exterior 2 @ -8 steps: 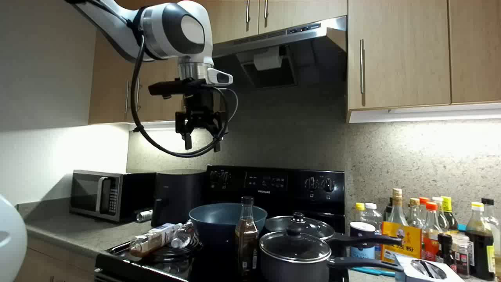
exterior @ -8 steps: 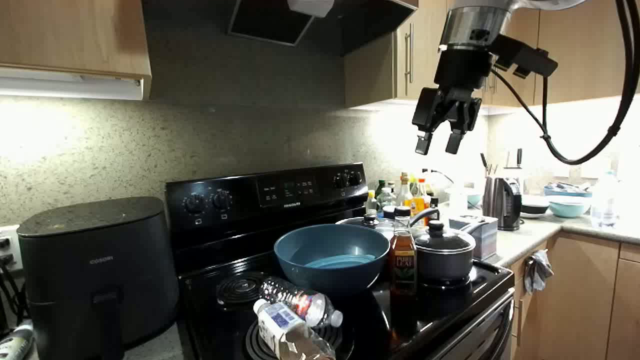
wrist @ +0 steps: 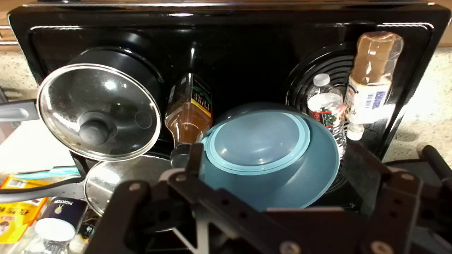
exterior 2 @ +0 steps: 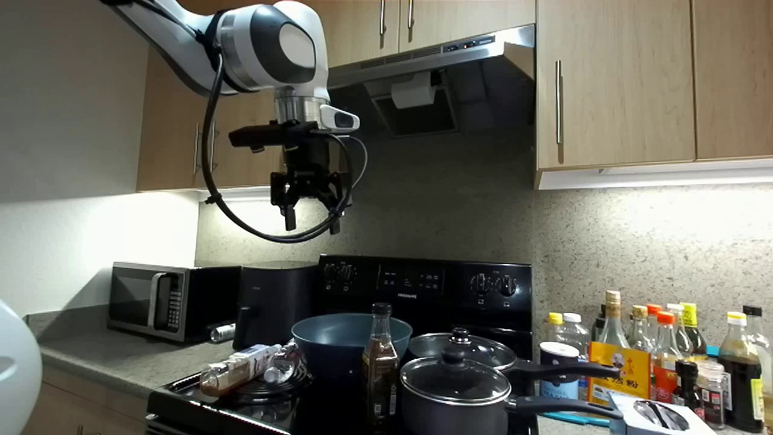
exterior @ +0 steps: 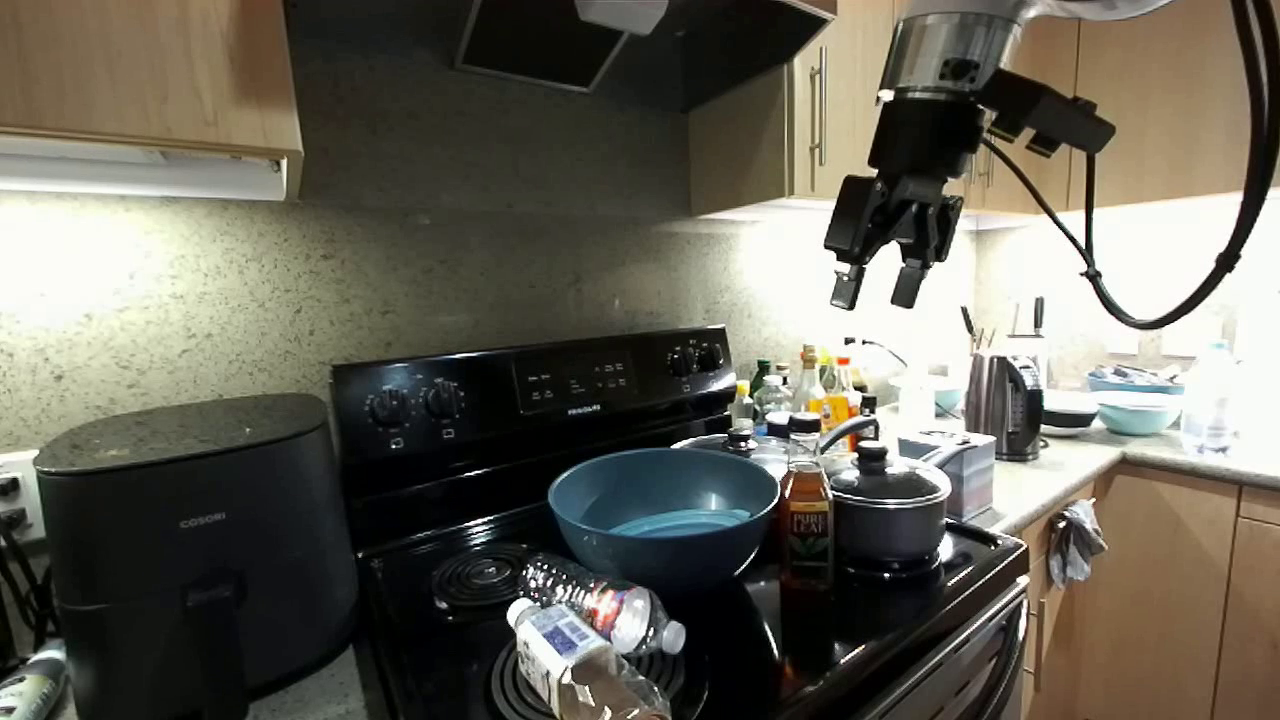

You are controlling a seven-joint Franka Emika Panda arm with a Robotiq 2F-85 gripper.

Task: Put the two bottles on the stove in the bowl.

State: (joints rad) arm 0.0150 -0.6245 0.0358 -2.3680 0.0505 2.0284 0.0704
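A: Leftmost items, please.

B: A microwave [exterior 2: 148, 302] on the left counter [exterior 2: 115, 356], then a black air fryer [exterior: 195, 540] standing just beside the stove [wrist: 243, 63].

A: Bottles on the stove?

B: Two lie on their sides at the near left, over the coil burner [wrist: 328, 63]. The left one is a white-labelled bottle [wrist: 370, 81] with brown contents; next to it is a red-labelled bottle [wrist: 327, 113]. They sit close together; contact cannot be confirmed.

A: And the bowl [exterior: 660, 562]?

B: Blue, upright, just right of the red-labelled bottle. A lighter blue round shape [wrist: 257, 141] shows inside; whether it is a separate dish, I cannot tell.

A: State of the gripper [exterior: 877, 289]?

B: It hangs well above the stove with its fingers [exterior: 847, 288] apart. In an exterior view a cable loop [exterior 2: 214, 199] crosses in front of one finger.

A: Obstructions around the bowl?

B: On its near right a Pure Leaf bottle [exterior: 808, 530] stands upright, capped, just beside the rim. Farther right comes a lidded pot [exterior 2: 456, 396], and behind it a lidded pan [exterior 2: 483, 350]. Their handles [exterior 2: 567, 406] project right, toward the condiment bottles [exterior 2: 667, 350] and a yellow packet [exterior 2: 619, 356].

A: Rightmost?

B: A box [exterior: 970, 485] near the handle ends, then a metal kettle [exterior: 1000, 405] farther along the right counter [exterior: 1070, 465].
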